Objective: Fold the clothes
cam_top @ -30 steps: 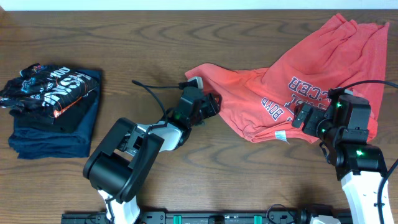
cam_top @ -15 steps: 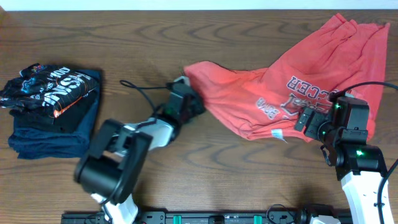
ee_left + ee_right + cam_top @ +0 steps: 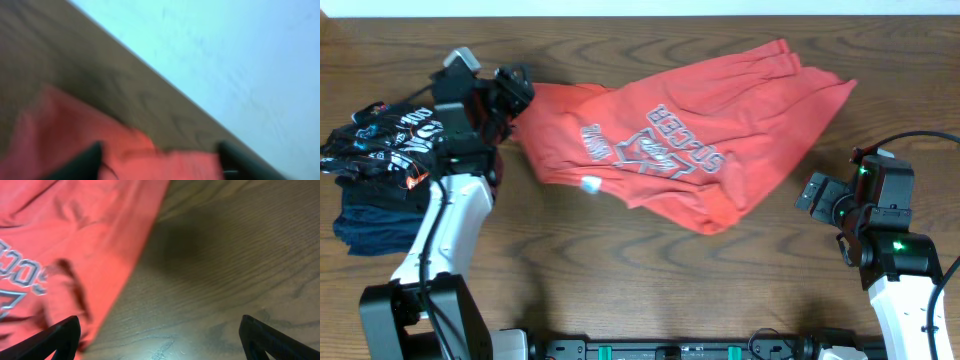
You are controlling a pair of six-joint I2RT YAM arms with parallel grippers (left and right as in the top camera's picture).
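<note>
brown wooden table (image 3: 620, 290) | orange-red cotton t-shirt (image 3: 690, 150) rumpled, just right of dark folded garment stack (image 3: 390, 190) | left gripper (image 3: 514, 92) opening at its edge beside stack | right gripper (image 3: 817, 194) released, far right of stack | risk: pulling leftward drags shirt onto stack, toppling it

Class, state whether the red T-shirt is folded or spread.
Spread loosely, not folded: the T-shirt sprawls crumpled across the table, lettering exposed.

An orange-red colour is shown by the T-shirt (image 3: 720, 110), and block lettering (image 3: 665, 150) in white with dark outlines is printed across it, beside a small white label (image 3: 590, 184). Dark brown wood grain is seen on the table (image 3: 620, 270). Black and navy are shown by the folded garments (image 3: 380, 190), with white print on the top one
</note>
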